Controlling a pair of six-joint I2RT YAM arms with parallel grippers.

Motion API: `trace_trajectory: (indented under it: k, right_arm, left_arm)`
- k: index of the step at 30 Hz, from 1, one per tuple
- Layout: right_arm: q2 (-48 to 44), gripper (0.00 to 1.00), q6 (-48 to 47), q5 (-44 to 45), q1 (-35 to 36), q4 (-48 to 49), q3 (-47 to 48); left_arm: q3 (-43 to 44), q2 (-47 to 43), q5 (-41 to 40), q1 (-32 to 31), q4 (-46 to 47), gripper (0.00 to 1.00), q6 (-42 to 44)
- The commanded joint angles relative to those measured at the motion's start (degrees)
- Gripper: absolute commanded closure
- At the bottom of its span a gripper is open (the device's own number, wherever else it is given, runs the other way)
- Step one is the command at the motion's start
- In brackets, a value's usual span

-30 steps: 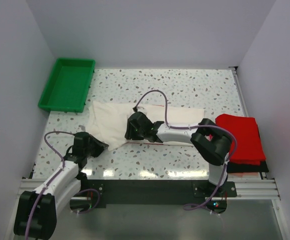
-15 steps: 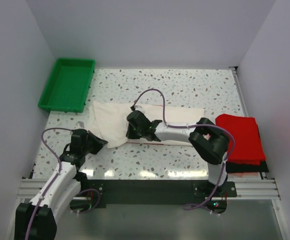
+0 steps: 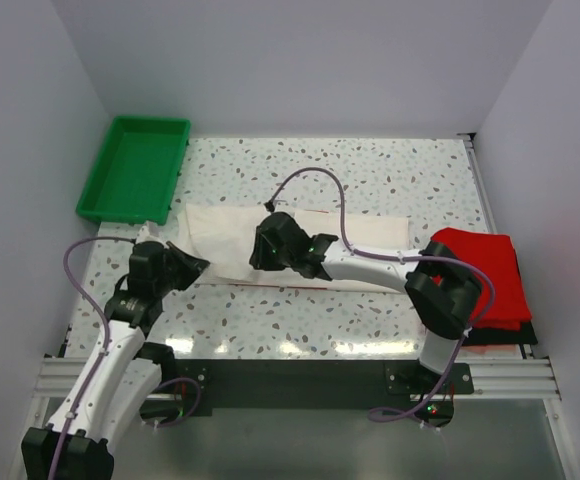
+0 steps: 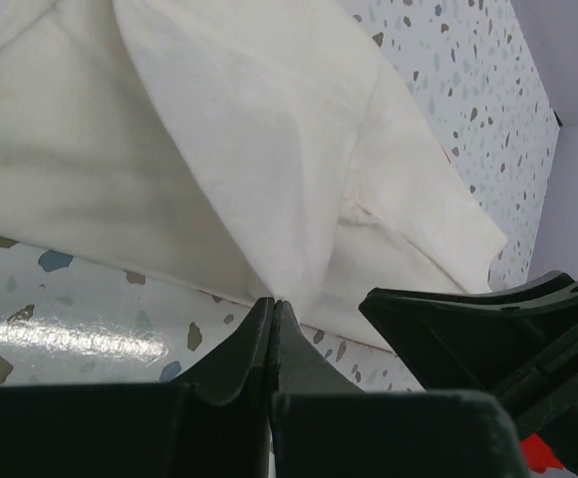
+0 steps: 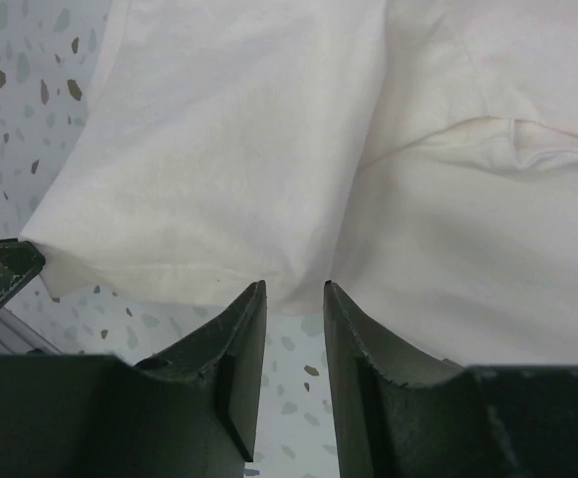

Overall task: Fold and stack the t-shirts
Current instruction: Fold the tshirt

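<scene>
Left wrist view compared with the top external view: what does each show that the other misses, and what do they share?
Only the left wrist view: the left end effector pinched shut on a raised ridge of the off-white shirt, with its creases close up. Only the top external view: the green tray, the red shirts as a whole stack at the right edge, and both arms entire. Both: the off-white shirt, the speckled table and part of the right arm.
</scene>
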Motion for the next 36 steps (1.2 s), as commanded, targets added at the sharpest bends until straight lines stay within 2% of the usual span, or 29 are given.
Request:
trace_trajectory:
  k: [1, 3, 10, 18, 20, 36]
  right_arm:
    - [-3.64, 0.66, -0.01, 2.86, -0.18, -0.86, 0.39]
    - [-4.43, 0.61, 1.13, 3.39, -0.26, -0.16, -0.67]
    - [-1.9, 0.62, 3.77, 2.17, -0.62, 1.78, -1.3]
    - [6.02, 0.62, 4.74, -0.29, -0.53, 3.27, 3.8]
    - [7.95, 0.59, 5.0, -0.91, -0.53, 4.14, 4.94]
    - [12.0, 0.5, 8.35, -4.33, -0.35, 9.16, 7.14]
  left_arm:
    - [5.88, 1.41, -2.28, -0.17, -0.56, 1.0, 3.18]
    - [8.61, 3.34, -4.13, -0.17, -1.09, 1.0, 3.89]
    - [13.98, 9.41, -9.4, 0.27, 0.05, 1.0, 6.7]
    - [15.39, 15.3, -9.14, 1.76, 2.86, 1.0, 8.28]
    - [15.3, 15.83, -9.23, 2.47, 3.3, 1.0, 8.72]
    - [14.86, 23.82, -6.77, 8.71, 8.4, 1.0, 11.1]
